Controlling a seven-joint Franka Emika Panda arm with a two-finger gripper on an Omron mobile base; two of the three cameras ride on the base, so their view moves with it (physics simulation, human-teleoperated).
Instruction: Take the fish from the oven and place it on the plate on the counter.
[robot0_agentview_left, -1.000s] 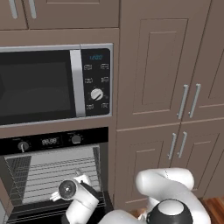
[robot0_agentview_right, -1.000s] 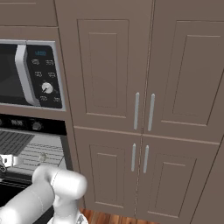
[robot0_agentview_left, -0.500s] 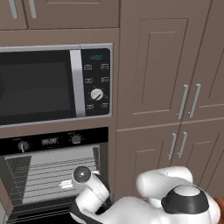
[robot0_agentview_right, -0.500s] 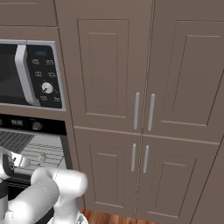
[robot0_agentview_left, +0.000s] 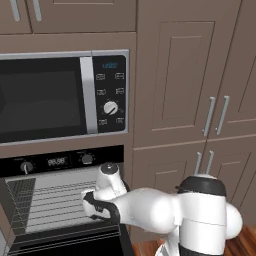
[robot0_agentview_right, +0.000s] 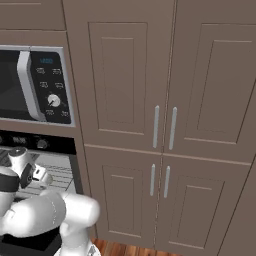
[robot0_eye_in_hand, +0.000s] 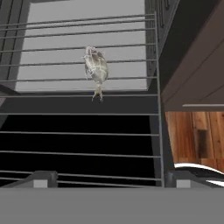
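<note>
The fish (robot0_eye_in_hand: 97, 68), small and grey, lies on a wire rack (robot0_eye_in_hand: 127, 79) inside the open oven (robot0_agentview_left: 50, 200), tail pointing toward the hand. My gripper (robot0_eye_in_hand: 112, 178) is open, its fingertips (robot0_eye_in_hand: 41, 177) set wide apart, well short of the fish with nothing between them. From the left base view the hand (robot0_agentview_left: 100, 202) hovers at the right side of the oven opening, below the control panel (robot0_agentview_left: 55, 161). The right base view has the hand (robot0_agentview_right: 29, 175) in front of the rack. The plate and the counter are out of view.
A microwave (robot0_agentview_left: 60, 95) sits directly above the oven. The oven door (robot0_agentview_left: 65, 245) hangs open below the hand. Tall brown cabinets (robot0_agentview_left: 215, 115) fill the wall to the right. Wood floor (robot0_eye_in_hand: 192, 135) shows past the oven's right wall.
The hand has risen and moved right, from low in front of the open door up to the oven opening; the elbow has swung right. The base has stayed put.
</note>
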